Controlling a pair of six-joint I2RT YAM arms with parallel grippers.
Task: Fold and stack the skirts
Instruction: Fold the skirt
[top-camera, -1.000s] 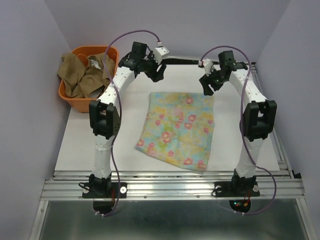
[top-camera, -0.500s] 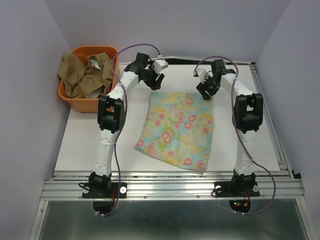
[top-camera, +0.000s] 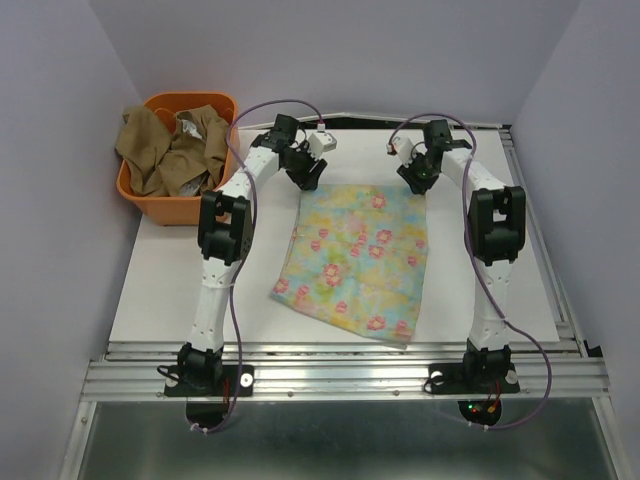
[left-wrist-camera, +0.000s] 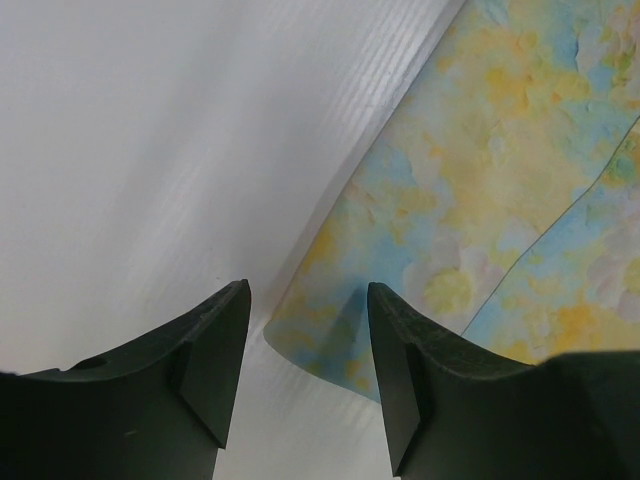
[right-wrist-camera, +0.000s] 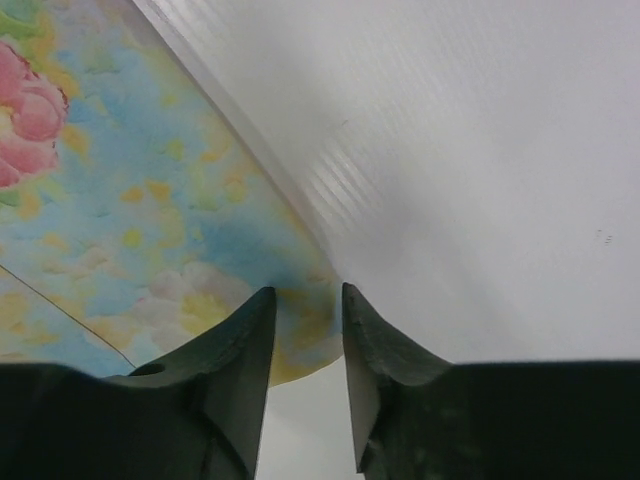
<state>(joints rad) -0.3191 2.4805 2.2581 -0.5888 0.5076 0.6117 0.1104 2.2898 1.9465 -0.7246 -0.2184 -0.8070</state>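
Both spread, your left gripper (left-wrist-camera: 308, 290) and right gripper (right-wrist-camera: 305, 292) straddle the pastel floral cloth skirt (top-camera: 360, 250) at its far corners, likely for folding.

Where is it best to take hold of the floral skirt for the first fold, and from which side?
Probably at its two far corners, one per pincer, coming down from above. The floral skirt lies flat on the table, so only its edges offer a pinch. The left pincer and right pincer each hang open over a corner.
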